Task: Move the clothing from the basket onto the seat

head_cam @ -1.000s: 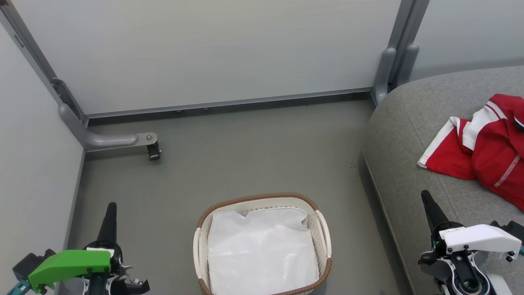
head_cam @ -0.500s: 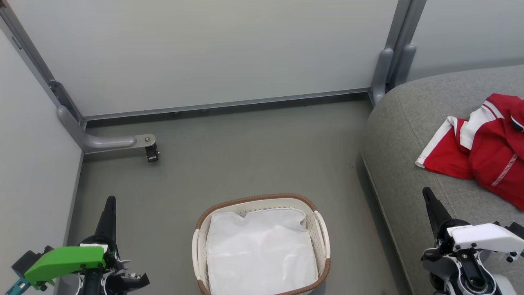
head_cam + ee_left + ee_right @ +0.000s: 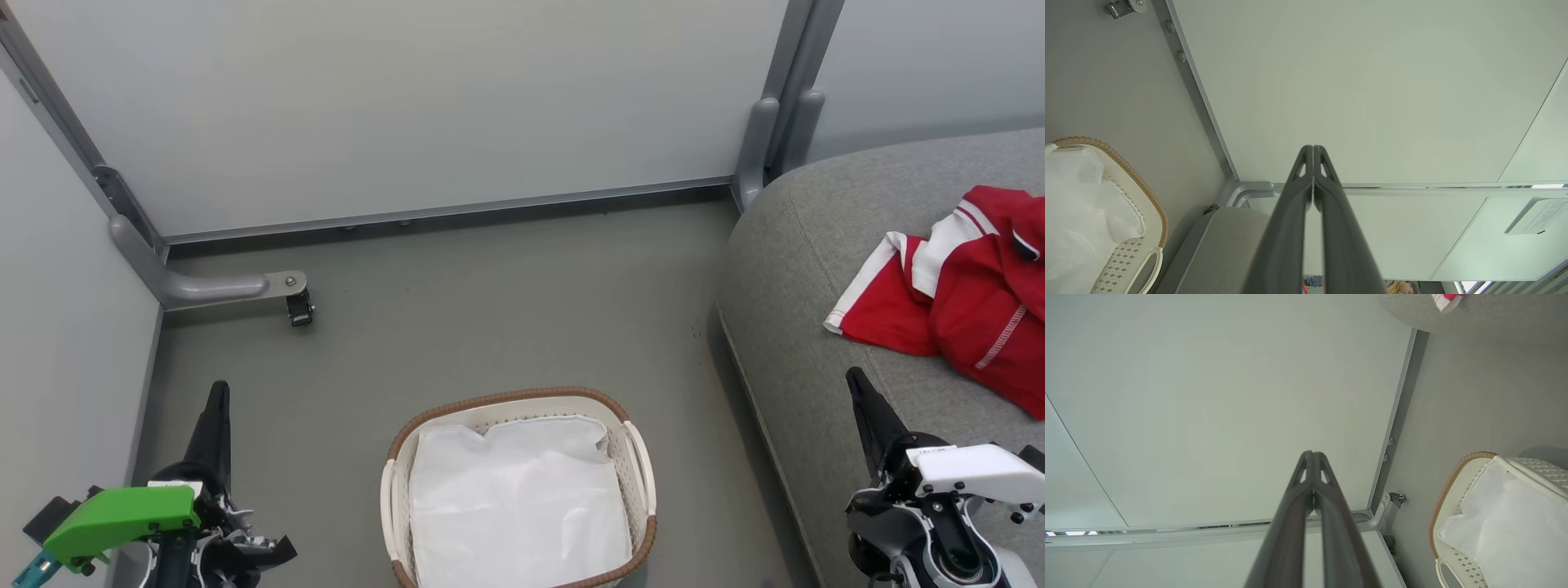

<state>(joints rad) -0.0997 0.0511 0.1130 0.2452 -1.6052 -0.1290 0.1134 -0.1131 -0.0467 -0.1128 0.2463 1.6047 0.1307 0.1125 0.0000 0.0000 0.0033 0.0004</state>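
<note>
We are holding left gripper (image 3: 218, 390) and right gripper (image 3: 855, 379) closed, flanking the basket (image 3: 506, 398); clothing (image 3: 971, 318) is lying on the seat (image 3: 800, 269) rightward.

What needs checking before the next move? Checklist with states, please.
1. Basket free of clothing: ok, a white liner lies inside, no red.
2. Nothing hidden under liner: cannot tell.
3. Clothing on seat: ok, though it runs past the head view's right edge.
4. Left gripper empty: ok, shut on nothing.
5. Right gripper empty: ok, shut on nothing.
6. Both grippers apart from basket: ok.
</note>
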